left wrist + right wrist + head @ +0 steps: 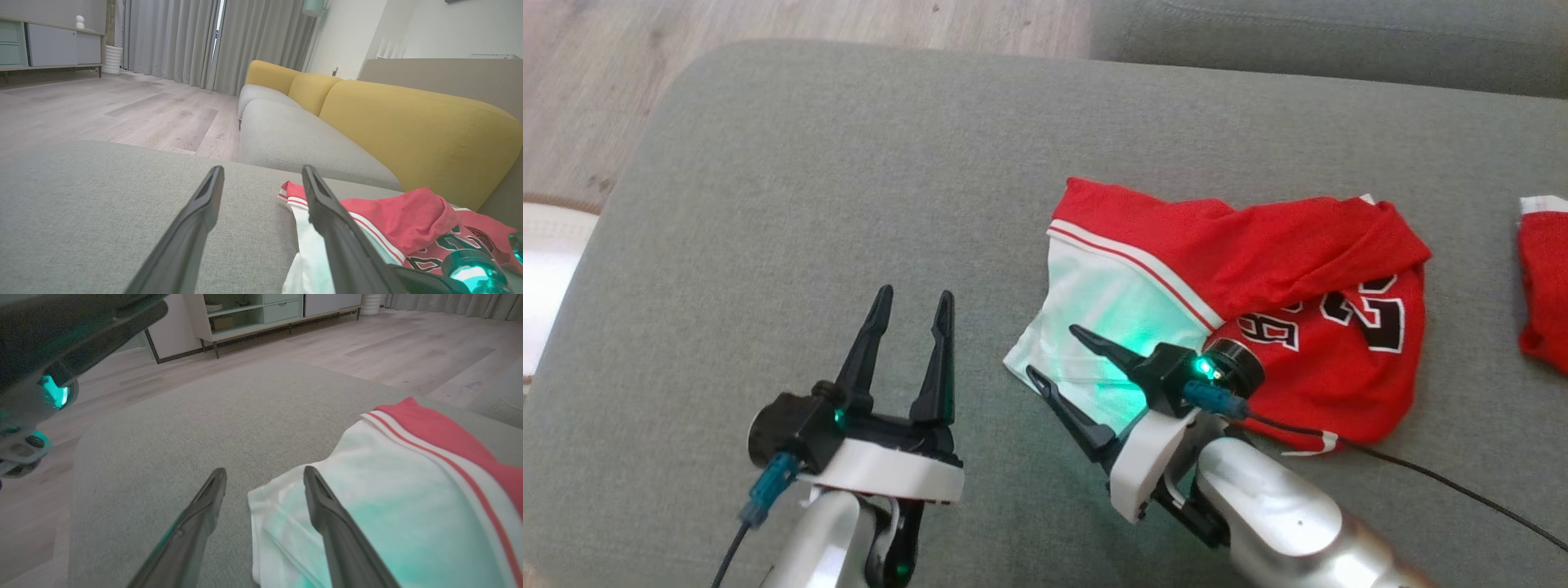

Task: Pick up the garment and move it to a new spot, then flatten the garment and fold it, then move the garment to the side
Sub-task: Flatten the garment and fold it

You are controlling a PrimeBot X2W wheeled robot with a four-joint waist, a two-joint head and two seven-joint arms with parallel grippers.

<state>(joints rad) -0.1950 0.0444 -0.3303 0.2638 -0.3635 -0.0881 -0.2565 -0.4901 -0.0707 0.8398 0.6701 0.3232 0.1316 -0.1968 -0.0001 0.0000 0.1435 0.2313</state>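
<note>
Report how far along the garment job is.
Done: nothing certain. The jersey lies crumpled on the grey cushion, and whether this is its new spot cannot be told. In hand: the right gripper sits at the jersey's white corner, jaws open, holding nothing. The left gripper is open over bare cushion. Left: flattening, folding and moving it aside.

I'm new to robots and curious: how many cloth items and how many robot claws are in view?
Red cloth items: 2, the crumpled red-and-white jersey and a red piece at the right edge.
Black two-fingered grippers: 2, left gripper and right gripper.
Total: 4
</note>
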